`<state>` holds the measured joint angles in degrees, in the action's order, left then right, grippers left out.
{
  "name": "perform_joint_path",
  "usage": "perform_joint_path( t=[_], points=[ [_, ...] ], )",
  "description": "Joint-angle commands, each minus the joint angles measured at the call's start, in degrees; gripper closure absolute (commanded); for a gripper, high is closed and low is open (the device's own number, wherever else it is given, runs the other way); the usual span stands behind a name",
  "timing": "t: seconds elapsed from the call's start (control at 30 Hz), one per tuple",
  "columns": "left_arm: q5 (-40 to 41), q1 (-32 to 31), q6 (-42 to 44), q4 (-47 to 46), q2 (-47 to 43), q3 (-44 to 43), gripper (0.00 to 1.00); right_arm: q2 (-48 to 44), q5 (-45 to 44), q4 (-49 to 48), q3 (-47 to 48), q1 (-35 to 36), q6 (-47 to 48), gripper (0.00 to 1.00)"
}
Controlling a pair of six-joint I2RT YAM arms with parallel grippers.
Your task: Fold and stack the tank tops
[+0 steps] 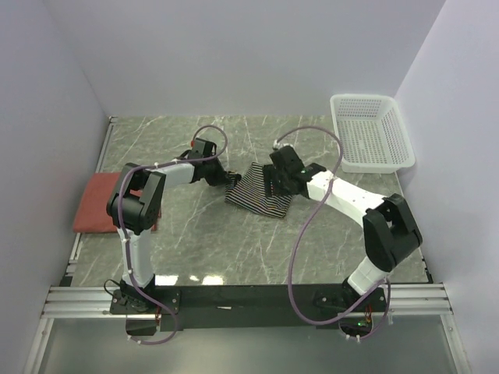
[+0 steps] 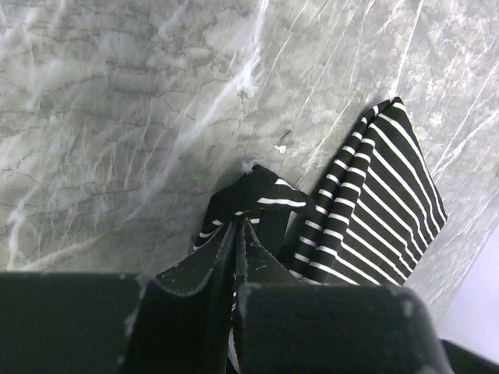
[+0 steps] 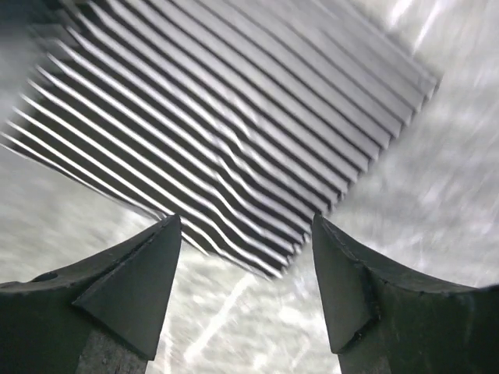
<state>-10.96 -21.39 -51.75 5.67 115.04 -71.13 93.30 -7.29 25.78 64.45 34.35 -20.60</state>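
The striped tank top (image 1: 257, 195) lies partly folded in the middle of the table. My left gripper (image 1: 222, 178) is shut on its black-trimmed left corner (image 2: 257, 199), pinching the cloth between the fingers. My right gripper (image 1: 282, 181) is open and empty just above the top's right edge; in the right wrist view the stripes (image 3: 234, 132) lie beyond the spread fingers (image 3: 148, 273). The brick-red tank top (image 1: 97, 212) lies folded at the table's left edge. The mustard-tan top is out of view.
A white mesh basket (image 1: 368, 134) stands at the back right. Grey marble tabletop (image 1: 234, 249) lies around the cloth. White walls close in on the left, back and right.
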Motion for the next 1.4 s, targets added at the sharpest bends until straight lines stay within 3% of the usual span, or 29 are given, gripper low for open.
perform_joint_path(
  t=[0.0,0.33,0.9,1.13,1.17,1.2,1.3,1.37],
  points=[
    [0.2,-0.7,1.9,2.0,-1.2,1.5,0.89,-0.4,-3.4,-5.9,5.4,-1.1,1.5,0.25],
    [-1.3,-1.3,3.1,4.1,2.8,-3.6,0.9,23.3,6.1,-6.0,28.3,-4.2,14.9,0.28],
    [-1.9,-1.5,3.1,4.4,4.6,-5.3,0.91,36.1,11.2,-5.0,37.9,-6.1,16.2,0.45],
    [-1.7,-1.5,3.2,4.5,4.8,-5.6,0.91,36.5,11.3,-5.5,37.2,-6.2,15.6,0.61],
    [-1.8,-1.5,3.2,4.5,4.8,-5.5,0.91,36.3,11.3,-5.6,37.1,-6.2,15.2,0.67],
    [-1.6,-1.5,3.4,4.7,5.1,-5.7,0.91,36.0,11.1,-5.6,37.1,-6.1,14.9,0.79],
    [-1.4,-1.6,3.4,4.8,5.2,-5.7,0.91,33.7,10.5,-7.1,35.3,-6.2,14.2,0.98],
    [-1.3,-1.6,3.4,4.7,5.3,-5.6,0.91,31.6,10.2,-10.1,33.3,-6.2,13.7,1.0]
  ],
)
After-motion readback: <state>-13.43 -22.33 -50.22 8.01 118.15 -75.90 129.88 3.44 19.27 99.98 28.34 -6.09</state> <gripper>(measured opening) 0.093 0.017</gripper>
